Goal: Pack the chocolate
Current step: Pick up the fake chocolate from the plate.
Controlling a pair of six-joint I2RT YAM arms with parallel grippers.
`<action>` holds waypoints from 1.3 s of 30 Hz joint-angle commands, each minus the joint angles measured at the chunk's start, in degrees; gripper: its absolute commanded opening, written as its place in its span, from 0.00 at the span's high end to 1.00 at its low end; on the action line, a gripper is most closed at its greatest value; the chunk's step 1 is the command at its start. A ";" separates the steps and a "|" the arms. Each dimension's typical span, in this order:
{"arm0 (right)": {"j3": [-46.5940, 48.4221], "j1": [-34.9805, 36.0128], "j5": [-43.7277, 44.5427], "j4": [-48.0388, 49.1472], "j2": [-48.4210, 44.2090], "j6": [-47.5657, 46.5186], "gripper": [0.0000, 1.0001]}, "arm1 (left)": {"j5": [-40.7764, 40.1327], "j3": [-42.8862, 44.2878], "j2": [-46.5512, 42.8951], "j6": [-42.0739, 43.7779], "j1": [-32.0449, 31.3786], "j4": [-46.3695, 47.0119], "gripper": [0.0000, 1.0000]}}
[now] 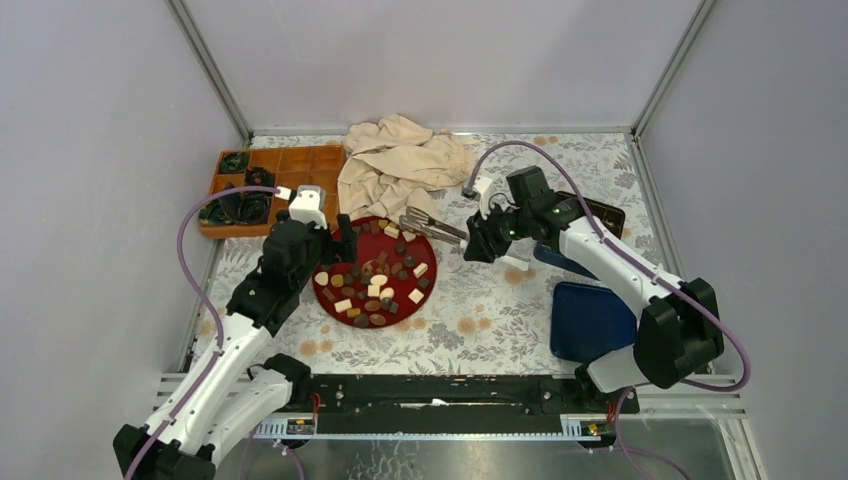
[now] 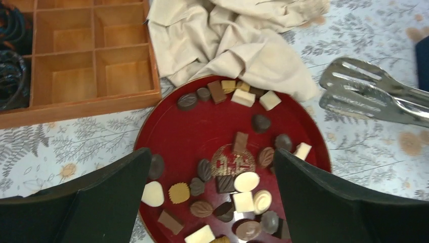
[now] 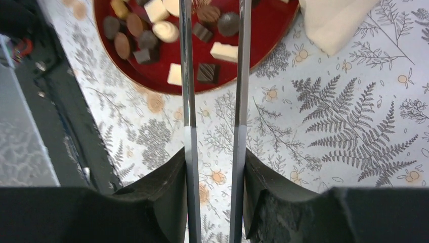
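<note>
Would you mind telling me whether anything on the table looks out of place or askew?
The crumpled beige cloth lies over the far rim of the red plate, covering part of it right beside some of the chocolate. That looks untidy. Nothing seems spilled: every piece in view sits on the plate.

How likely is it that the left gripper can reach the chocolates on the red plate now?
Probably yes: the left gripper hangs open over the red plate, the chocolates lie uncovered, and the tongs are off to the side.

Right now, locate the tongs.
In the top view, the tongs lie centre, held by the right gripper, tips at the far-right edge of the red plate, near the cloth.
</note>
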 commanded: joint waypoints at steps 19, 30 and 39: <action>10.17 8.49 18.47 -14.46 11.96 -11.71 0.56 | 3.85 -1.73 -3.60 3.31 5.49 2.56 0.02; 13.37 9.74 18.27 -16.34 16.18 -11.34 0.53 | 4.85 -1.76 -3.54 3.06 5.82 2.80 0.02; 14.71 11.01 18.29 -17.55 17.94 -11.38 0.51 | 5.59 -1.79 -3.56 3.05 6.11 2.91 0.02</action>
